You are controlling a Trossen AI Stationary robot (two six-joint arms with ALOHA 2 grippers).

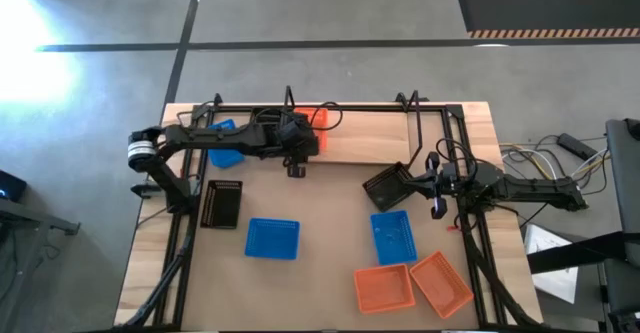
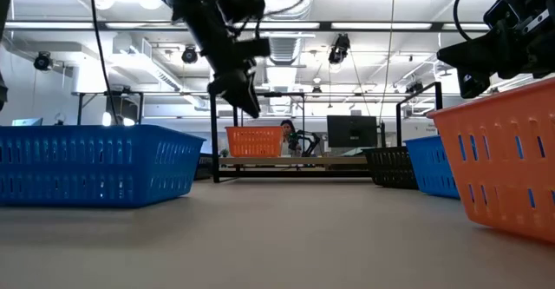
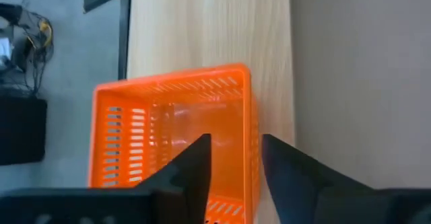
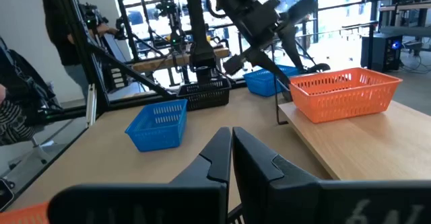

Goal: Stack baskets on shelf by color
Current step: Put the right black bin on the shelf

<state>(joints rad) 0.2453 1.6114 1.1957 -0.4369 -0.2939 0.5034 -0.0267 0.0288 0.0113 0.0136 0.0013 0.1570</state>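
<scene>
High view: two dark robot arms work over a brown tabletop (image 1: 320,223) ringed by black wire posts, with a light wooden plank shelf (image 1: 370,138) along its far edge. The left gripper (image 1: 297,163) hangs at the shelf's near edge, just beside an orange perforated plastic basket (image 1: 320,119) standing on the plank; the left wrist view shows its jaws partly parted above that basket's side wall, gripping nothing. Farther left, on the tabletop beside the shelf, a blue perforated basket (image 1: 226,143) sits partly hidden under the left arm. The right gripper (image 1: 437,201), on the right side of the table, has its jaws pressed together and empty in the right wrist view; a black perforated basket (image 1: 387,185) lies just left of it. On the tabletop, a second black basket (image 1: 222,203) lies at the left, a blue basket (image 1: 272,238) near the middle, another blue basket (image 1: 394,236) to its right, and two orange baskets (image 1: 384,287) (image 1: 441,283) touching side by side at the near right.
</scene>
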